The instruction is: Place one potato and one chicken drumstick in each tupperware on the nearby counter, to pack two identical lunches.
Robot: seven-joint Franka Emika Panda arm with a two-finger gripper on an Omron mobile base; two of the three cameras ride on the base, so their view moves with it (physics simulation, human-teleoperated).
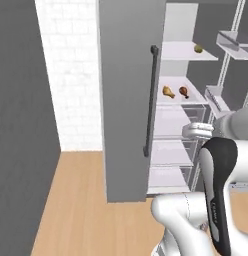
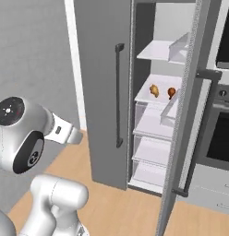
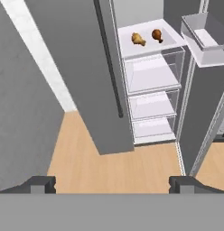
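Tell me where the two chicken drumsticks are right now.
Both chicken drumsticks lie side by side on a white fridge shelf behind the open door, the yellower one on the left in every view, just above the clear drawers.

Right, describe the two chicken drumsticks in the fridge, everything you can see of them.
The two chicken drumsticks lie side by side, apart, on a white fridge shelf behind the open door. The yellower drumstick is golden-orange; the darker drumstick is reddish-brown. Each is club-shaped, fat at one end and narrowing to a bone tip, with a smooth, roasted-looking skin. Both rest flat on the shelf, above clear drawers. Nothing else touches them; the gripper is open, well short of them.
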